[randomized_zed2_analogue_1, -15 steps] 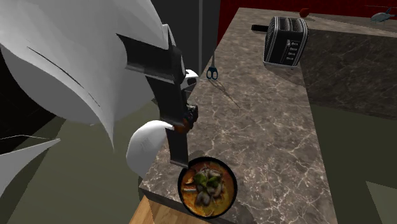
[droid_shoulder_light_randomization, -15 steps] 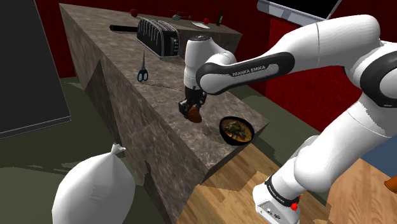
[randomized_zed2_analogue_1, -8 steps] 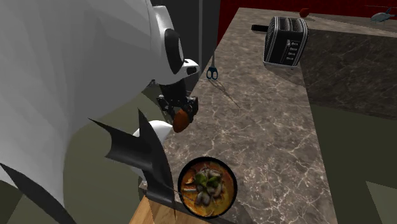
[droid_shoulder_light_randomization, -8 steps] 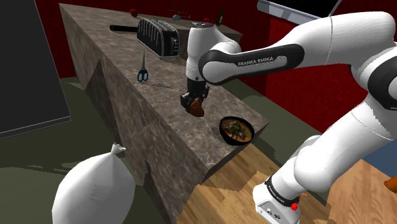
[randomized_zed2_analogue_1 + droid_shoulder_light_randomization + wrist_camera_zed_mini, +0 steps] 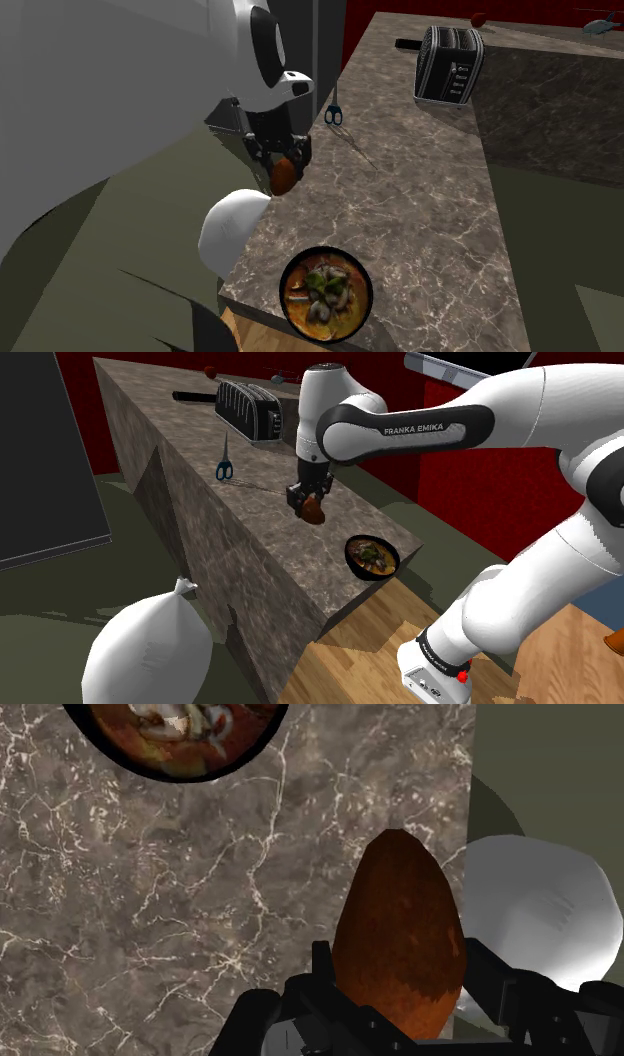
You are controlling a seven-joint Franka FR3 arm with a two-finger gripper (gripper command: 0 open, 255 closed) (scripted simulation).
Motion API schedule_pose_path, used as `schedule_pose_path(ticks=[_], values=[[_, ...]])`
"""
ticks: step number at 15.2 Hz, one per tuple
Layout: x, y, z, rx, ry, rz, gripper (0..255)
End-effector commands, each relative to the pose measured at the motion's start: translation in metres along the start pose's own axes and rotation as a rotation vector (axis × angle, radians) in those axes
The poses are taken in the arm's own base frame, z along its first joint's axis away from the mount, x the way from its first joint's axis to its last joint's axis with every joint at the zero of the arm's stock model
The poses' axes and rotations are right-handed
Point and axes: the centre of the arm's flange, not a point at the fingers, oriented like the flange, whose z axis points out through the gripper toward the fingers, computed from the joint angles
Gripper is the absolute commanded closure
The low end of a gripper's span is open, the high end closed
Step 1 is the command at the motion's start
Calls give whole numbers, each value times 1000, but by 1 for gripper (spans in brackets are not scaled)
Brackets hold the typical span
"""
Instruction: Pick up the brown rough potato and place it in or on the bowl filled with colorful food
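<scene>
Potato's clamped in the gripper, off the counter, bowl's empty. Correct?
Not quite: the bowl isn't empty; it is filled with colourful food, as the second exterior view shows. The gripper does clamp the potato, off the counter.

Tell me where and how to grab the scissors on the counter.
Take the scissors across the narrow shut blades, just past the blue handle loops, coming in from the side. They stand upright on the counter, so probably a side approach gets a finger on each side. The gripper is shut on the potato, so that goes first.
</scene>
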Motion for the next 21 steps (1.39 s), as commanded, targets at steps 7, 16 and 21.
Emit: schedule_pose_path(ticks=[7, 16, 21], values=[[-12, 15, -32, 0, 0, 0, 255], [-101, 92, -17, 0, 0, 0, 255], [-150, 135, -9, 0, 0, 0, 255]])
